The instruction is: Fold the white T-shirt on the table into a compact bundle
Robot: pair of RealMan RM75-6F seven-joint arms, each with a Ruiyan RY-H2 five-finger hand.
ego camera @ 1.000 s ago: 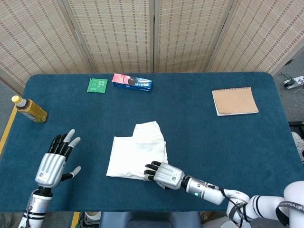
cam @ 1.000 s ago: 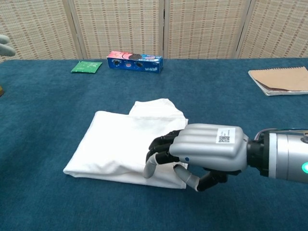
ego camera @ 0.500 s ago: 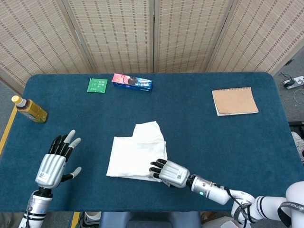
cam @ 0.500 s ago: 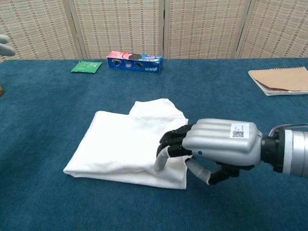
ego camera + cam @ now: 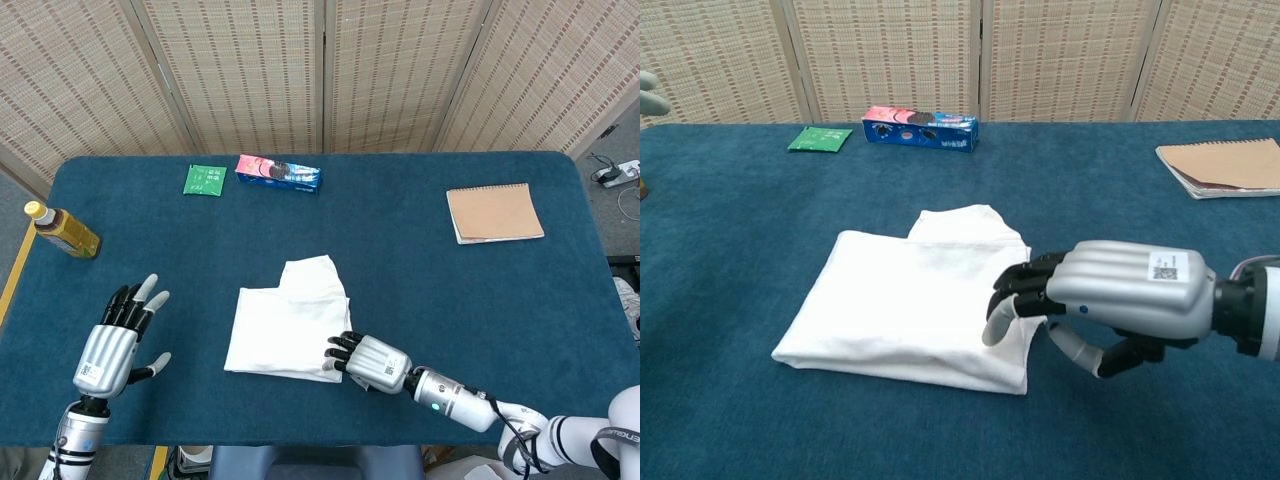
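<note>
White T-shirt (image 5: 285,320) lies folded flat, roughly mid-desk toward the near edge, on the blue desk (image 5: 420,280); a smaller folded part sticks out at its far right. Right hand (image 5: 1120,300) sits low at the shirt's near right corner, palm down, fingers (image 5: 1015,290) curled in with tips at the cloth edge. Looks like touching, but can't tell whether any fabric is actually pinched. In the head view the same right hand (image 5: 368,360) is just beside the shirt's right edge. Left hand (image 5: 115,335) is up off the desk, well left of the shirt, fingers spread, holding nothing. Elsewhere: bottle (image 5: 62,230) standing at the far left edge, green packet (image 5: 205,180) and cookie box (image 5: 278,172) along the back, notebook (image 5: 494,212) far right.
</note>
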